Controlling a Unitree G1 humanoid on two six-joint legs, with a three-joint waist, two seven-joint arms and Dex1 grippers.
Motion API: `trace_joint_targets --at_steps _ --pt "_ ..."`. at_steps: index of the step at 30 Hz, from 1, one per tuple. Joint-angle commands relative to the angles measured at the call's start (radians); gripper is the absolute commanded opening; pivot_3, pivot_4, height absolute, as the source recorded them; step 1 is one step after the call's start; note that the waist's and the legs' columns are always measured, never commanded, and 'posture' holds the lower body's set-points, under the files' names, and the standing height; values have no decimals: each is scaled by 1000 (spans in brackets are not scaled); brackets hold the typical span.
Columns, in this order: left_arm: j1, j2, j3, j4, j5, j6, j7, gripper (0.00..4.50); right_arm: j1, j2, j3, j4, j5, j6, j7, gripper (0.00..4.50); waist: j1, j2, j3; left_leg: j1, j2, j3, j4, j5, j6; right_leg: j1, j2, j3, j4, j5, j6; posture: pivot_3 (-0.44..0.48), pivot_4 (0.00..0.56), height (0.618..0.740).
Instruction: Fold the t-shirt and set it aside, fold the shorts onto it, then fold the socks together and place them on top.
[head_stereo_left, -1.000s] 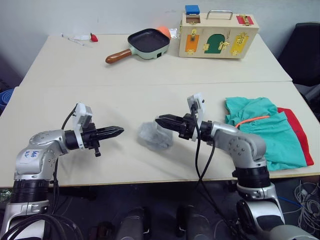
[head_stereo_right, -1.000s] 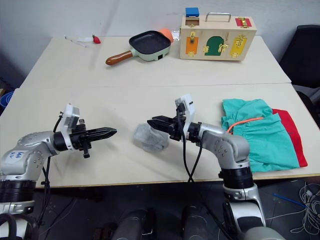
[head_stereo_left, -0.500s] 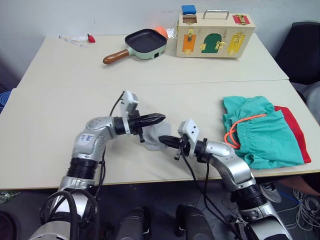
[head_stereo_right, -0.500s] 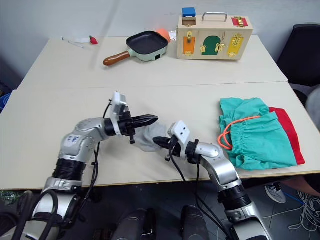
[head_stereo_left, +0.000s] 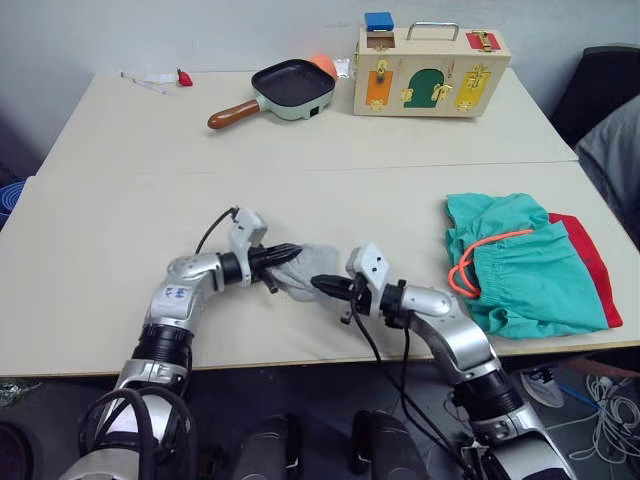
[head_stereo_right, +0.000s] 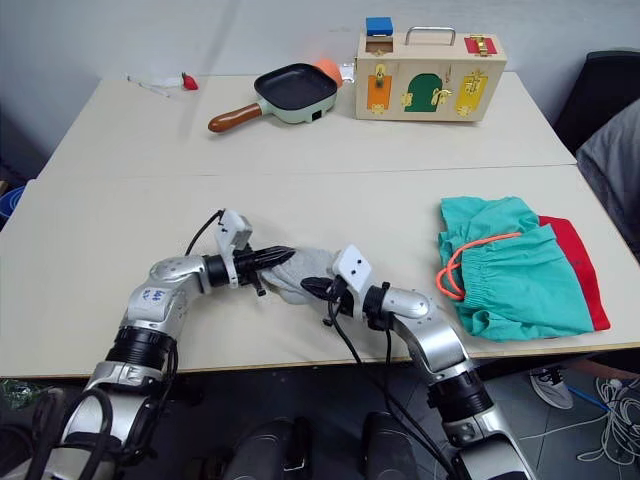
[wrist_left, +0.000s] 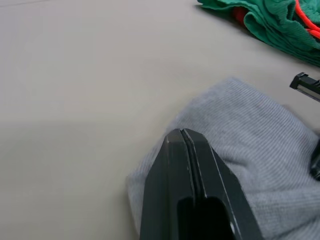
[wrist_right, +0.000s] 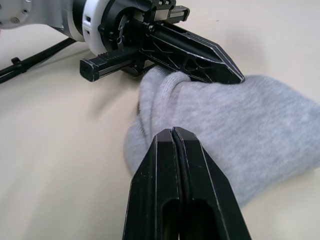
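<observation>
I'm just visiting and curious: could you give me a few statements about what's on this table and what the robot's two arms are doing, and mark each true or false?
1. Both tools, the left tool and the right tool, are at the socks. True.
2. The shorts lie on top of the t-shirt. True; the red shows only along one edge.
3. The socks already rest on the shorts. False; they lie on the bare table, apart from the pile.
4. The left tool's fingers are spread wide. False; in the left wrist view they are closed together.
5. The frying pan sits next to the socks. False; it is at the far side, beside the wooden box.
</observation>
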Motion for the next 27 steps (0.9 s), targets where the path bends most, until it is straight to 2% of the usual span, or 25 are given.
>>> trace_joint_targets --at_steps 1,4,5,6,7,10,12,15,20,21,22,25,27 --pt "14 1 11 -20 -28 7 -41 0 10 4 -72 -45 109 76 22 30 0 0 0 0 0 0 0 0 0 0 0 0 0 0 0 0 150 740" --pt "15 17 0 -28 -14 -41 -82 0 0 -11 -164 -80 243 192 34 579 0 0 0 0 -1 0 0 0 0 0 -2 0 0 0 0 0 150 740" --pt "21 25 -4 -34 -9 -63 -101 0 -8 -25 -195 -89 274 237 24 906 -1 0 0 0 -1 -1 0 0 0 0 -2 0 0 0 0 0 150 740" --pt "34 36 1 -46 -10 -102 -127 0 -30 -80 -223 -95 333 372 32 1173 -1 0 0 0 -1 -1 -1 0 0 0 -2 0 0 0 0 0 150 740" --pt "43 44 4 -54 -12 -130 -146 0 -46 -119 -240 -98 373 469 36 1627 -2 0 0 0 -1 -1 -1 -1 1 0 -4 0 0 0 0 0 150 740" --pt "58 61 24 -59 -36 -198 -202 0 -98 -205 -257 -63 447 703 20 2658 -1 0 0 0 -1 -1 0 -1 2 0 -11 1 -2 0 -2 0 150 740" --pt "67 80 38 -58 -51 -240 -252 0 -180 -197 -290 48 467 861 -39 3323 -5 0 0 0 -1 -2 -1 -2 1 0 -11 1 -6 0 -2 0 150 740" --pt "79 102 52 -54 -68 -269 -306 0 -260 -134 -320 138 488 966 -91 4334 -7 0 0 -1 0 -2 -2 -2 0 0 -11 0 -7 1 -3 0 150 740" --pt "87 102 53 -43 -67 -300 -328 0 -364 -2 -324 282 449 986 -165 4334 -5 0 0 -2 -1 -1 -1 -2 0 -1 -10 -1 -1 1 -3 0 150 740" --pt "88 101 52 -42 -66 -304 -329 0 -377 13 -324 303 441 982 -173 3902 -5 0 0 -2 -1 -1 -1 -2 1 -1 -9 -2 -1 1 -3 0 150 740" --pt "90 100 48 -40 -61 -313 -331 0 -394 27 -309 326 430 969 -170 3675 -5 0 0 -2 -2 0 -1 -1 2 -2 -8 -2 -1 1 -3 0 150 740" --pt "101 103 45 -47 -63 -309 -340 0 -440 67 -306 396 402 928 -180 2633 -5 0 0 -4 -3 0 0 0 3 -3 -8 -2 0 1 -2 0 150 740" --pt "125 120 64 -106 -121 -208 -348 0 -467 79 -346 424 417 936 -182 1922 -5 0 0 -5 -4 0 0 0 4 -4 -7 -2 0 2 -2 0 150 740"
